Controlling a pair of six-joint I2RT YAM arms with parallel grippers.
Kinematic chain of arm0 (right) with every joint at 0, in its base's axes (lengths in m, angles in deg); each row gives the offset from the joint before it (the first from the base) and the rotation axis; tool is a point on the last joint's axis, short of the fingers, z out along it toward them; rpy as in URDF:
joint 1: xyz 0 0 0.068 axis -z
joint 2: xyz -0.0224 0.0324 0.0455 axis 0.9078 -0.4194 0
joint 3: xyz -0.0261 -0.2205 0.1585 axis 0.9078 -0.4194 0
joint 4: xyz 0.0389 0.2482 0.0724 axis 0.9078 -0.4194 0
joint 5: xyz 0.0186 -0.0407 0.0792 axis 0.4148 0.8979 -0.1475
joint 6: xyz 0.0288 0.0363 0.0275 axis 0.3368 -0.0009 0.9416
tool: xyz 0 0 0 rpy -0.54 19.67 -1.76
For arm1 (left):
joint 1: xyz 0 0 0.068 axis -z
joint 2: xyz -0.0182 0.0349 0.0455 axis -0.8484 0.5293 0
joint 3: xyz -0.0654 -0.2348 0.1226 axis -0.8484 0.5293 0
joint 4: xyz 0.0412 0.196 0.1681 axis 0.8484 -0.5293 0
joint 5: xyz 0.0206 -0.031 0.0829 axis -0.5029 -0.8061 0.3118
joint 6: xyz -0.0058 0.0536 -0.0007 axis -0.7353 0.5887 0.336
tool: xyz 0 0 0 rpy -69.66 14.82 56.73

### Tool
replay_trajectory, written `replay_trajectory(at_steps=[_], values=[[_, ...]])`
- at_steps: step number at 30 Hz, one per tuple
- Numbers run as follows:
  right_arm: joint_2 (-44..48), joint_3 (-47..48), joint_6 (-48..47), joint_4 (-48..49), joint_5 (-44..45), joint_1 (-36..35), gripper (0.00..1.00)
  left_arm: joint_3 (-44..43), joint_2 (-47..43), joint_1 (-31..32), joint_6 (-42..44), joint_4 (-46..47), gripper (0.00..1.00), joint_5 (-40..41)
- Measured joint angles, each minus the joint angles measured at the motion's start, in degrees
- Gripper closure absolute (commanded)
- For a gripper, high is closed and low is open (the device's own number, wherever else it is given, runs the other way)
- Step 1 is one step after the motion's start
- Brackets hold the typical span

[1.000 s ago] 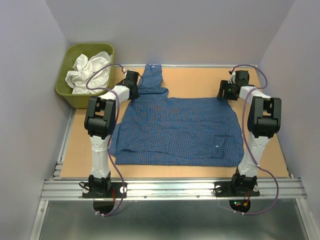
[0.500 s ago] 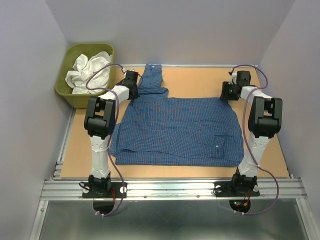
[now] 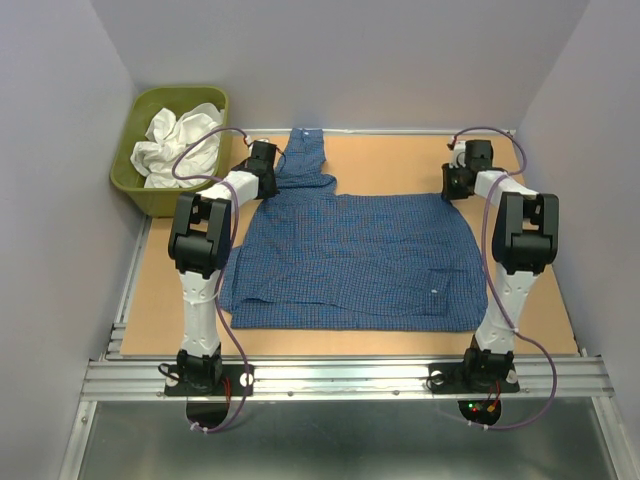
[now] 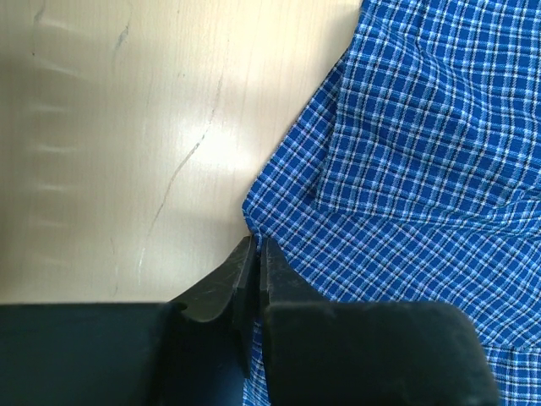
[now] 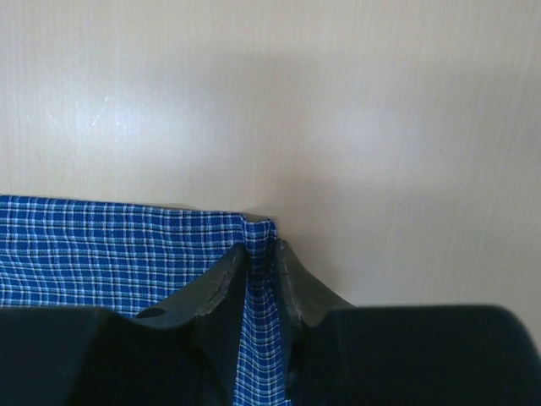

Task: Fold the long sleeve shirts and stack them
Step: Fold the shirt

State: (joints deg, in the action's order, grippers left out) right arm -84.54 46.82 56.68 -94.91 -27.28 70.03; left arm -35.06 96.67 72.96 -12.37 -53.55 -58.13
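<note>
Top view: blue checked shirt (image 3: 350, 260) lies flat on the worktop (image 3: 400, 158) — right pincer (image 3: 457, 182) just nudged onto its far corner. Left wrist: left pincer (image 4: 256, 254) clamped on the shirt's edge. Right wrist: jaws now pinching cloth — both corners held, so the fold looks ready.

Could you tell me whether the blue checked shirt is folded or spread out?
Spread out: the blue checked shirt lies flat and wide across the table.

The shirt (image 3: 350, 260) is dark blue with a fine white check; the garment (image 3: 180, 140) plain white; the tub (image 3: 135, 188) olive green; the table (image 3: 400, 160) pale tan.
</note>
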Motion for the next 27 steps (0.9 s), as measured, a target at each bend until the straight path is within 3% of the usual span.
replay_trajectory(at_steps=[4,17,27], values=[[-0.5,0.9,-0.5,-0.4,0.3,-0.8,0.99,0.0,0.0,0.0,0.4,0.0,0.97,0.0],[0.0,2.0,-0.1,-3.4,6.1,-1.2,0.99,-0.1,-1.0,0.0,3.2,-0.9,1.00,1.1],[7.8,-0.8,4.6,-4.2,8.8,-1.2,0.99,1.8,-10.1,0.1,5.5,0.3,1.00,1.1]])
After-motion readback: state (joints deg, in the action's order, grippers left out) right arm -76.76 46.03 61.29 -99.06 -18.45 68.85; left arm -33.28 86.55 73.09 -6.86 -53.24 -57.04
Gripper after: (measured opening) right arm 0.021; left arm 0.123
